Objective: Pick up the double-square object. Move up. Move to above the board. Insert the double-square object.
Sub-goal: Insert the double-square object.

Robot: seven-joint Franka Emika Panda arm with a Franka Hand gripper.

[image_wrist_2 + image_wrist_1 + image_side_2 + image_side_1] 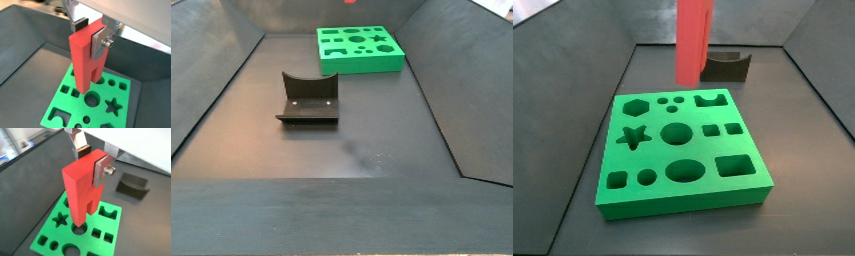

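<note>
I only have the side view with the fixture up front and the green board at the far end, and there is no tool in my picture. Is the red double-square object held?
Observer: Yes. In both wrist views the tool is shut on the double-square object, gripping its upper end.
Operator: Is it in a hole yet?
Observer: No. In a side view its lower end hangs free above the board, in no hole.
Operator: Where is the pair of square holes?
Observer: In a wrist view the two small square holes lie just beside the object's lower end, which appears over a round hole.
</note>
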